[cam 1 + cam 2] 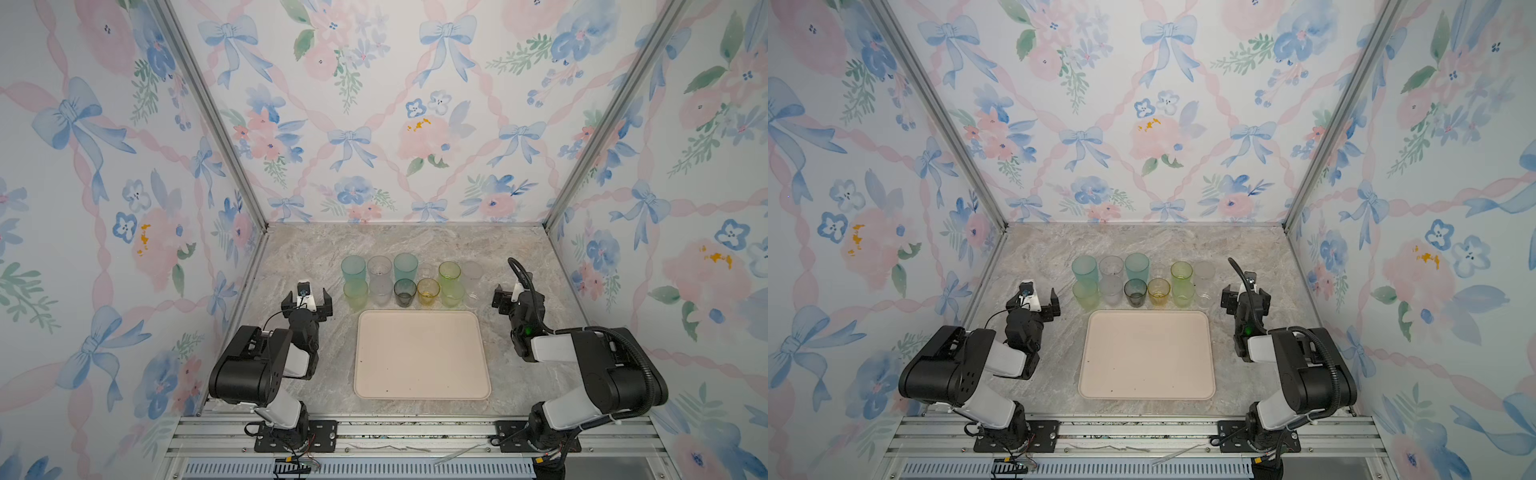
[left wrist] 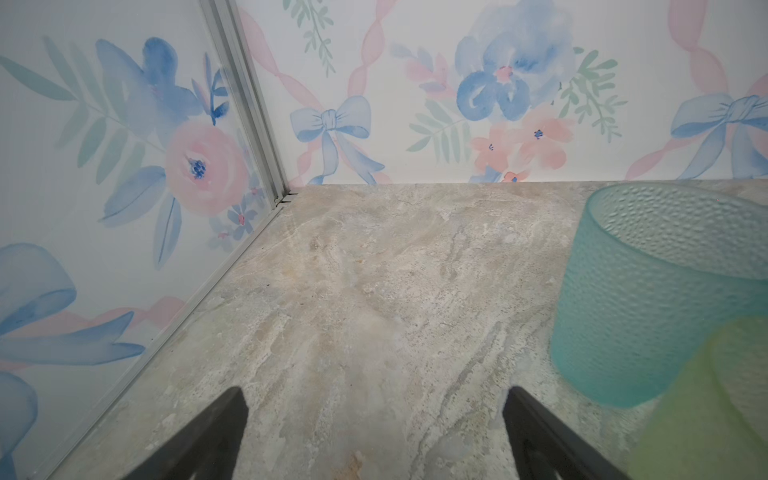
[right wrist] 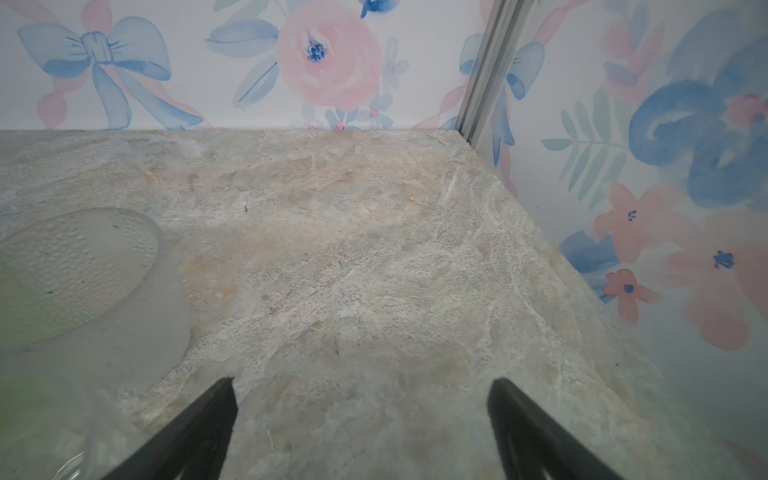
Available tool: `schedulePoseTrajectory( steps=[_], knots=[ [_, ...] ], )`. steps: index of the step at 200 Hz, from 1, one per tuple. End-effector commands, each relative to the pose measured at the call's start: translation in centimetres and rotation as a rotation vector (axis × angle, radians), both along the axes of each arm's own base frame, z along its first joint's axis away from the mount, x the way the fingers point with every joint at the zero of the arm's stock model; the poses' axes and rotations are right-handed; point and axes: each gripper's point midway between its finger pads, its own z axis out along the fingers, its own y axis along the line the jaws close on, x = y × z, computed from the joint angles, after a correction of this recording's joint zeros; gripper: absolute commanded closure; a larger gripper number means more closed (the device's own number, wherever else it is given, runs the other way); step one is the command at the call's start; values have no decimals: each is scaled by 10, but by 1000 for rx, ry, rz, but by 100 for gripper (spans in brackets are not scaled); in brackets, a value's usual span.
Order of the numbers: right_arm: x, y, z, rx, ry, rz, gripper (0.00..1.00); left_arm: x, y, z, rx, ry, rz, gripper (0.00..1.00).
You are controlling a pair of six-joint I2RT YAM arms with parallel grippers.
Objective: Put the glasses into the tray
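Tabletop (image 1: 316, 249): grey-beige marbled stone, enclosed on three sides by walls (image 1: 374, 124) papered with blue bows and pink flowers; aluminium frame posts (image 1: 218, 124) at the back corners.
Tray (image 1: 419, 357): centre-front.
Glasses (image 1: 405, 266): two rows on the stone just behind the tray.
Left tool (image 2: 376, 395), right tool (image 3: 361, 386): jaws spread wide, gripping nothing, flanking the rows.

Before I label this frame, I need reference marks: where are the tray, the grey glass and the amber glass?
tray (image 1: 422, 357), in a top view, on its bare floor.
grey glass (image 1: 404, 292), in a top view, on the middle of its body.
amber glass (image 1: 428, 293), in a top view, on the middle of its body.
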Motion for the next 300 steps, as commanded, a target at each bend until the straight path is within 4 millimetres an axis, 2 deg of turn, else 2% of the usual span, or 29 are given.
schedulePoseTrajectory(
  steps=[1,67,115,132,143,175,197,227,245,263,266,288,300],
  knots=[
    [3,-1,4,8,-22,-6,3,3,-1,2,-3,-1,-10,2],
    [3,-1,4,8,-20,-5,3,4,-1,2,-3,-2,-13,2],
    [2,-2,3,7,-18,-7,3,6,-9,0,0,9,-66,2],
    [3,-2,4,11,-19,-7,1,8,-15,-2,-8,24,-119,18],
    [3,-2,3,10,-18,-7,10,10,-14,-2,-19,28,-130,28],
    [3,-2,3,15,-17,-2,23,11,-14,-2,-23,34,-134,54],
    [4,-4,5,18,-18,-9,22,17,-10,14,7,54,-63,58],
    [6,-9,15,36,2,-25,25,22,-30,69,90,52,-23,57],
    [6,-12,31,44,35,-34,25,27,-33,102,52,70,-1,56],
    [8,-7,59,87,57,-11,25,32,-33,120,-4,123,5,55],
    [8,-4,64,106,70,1,25,36,-34,132,-19,114,-3,56],
    [8,20,96,225,217,99,29,51,-45,136,-93,276,-71,67],
    [6,36,109,284,287,160,32,56,-56,129,-118,376,-121,70]
  ],
)
